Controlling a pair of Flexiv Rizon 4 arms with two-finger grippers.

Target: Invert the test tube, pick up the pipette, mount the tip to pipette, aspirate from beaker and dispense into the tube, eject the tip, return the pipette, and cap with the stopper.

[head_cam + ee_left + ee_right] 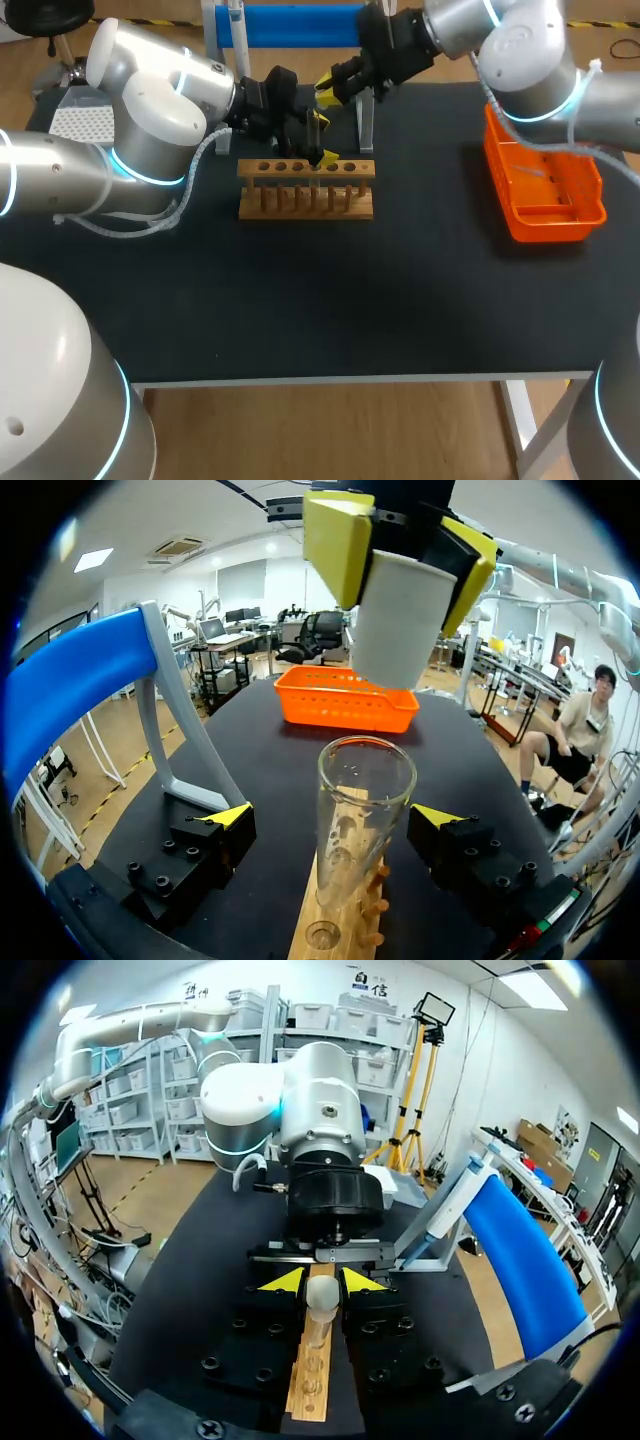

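A clear test tube (365, 780) stands mouth up in the wooden rack (305, 190). My left gripper (335, 820) is open around the tube, one yellow-tipped finger on each side and neither touching the glass. Right above the tube's mouth hangs the white stopper (400, 620), with my right gripper (322, 1282) shut on it. In the head view my left gripper (322, 138) is at the rack's back edge and my right gripper (335, 85) is just behind and above it. The right wrist view has the stopper (322, 1298) over the tube and the rack (308, 1385).
An orange basket (545, 185) sits at the table's right side. The blue-topped pipette stand (300, 25) rises at the back, right behind both grippers. My left arm's wrist (330, 1195) is close to the left of my right gripper.
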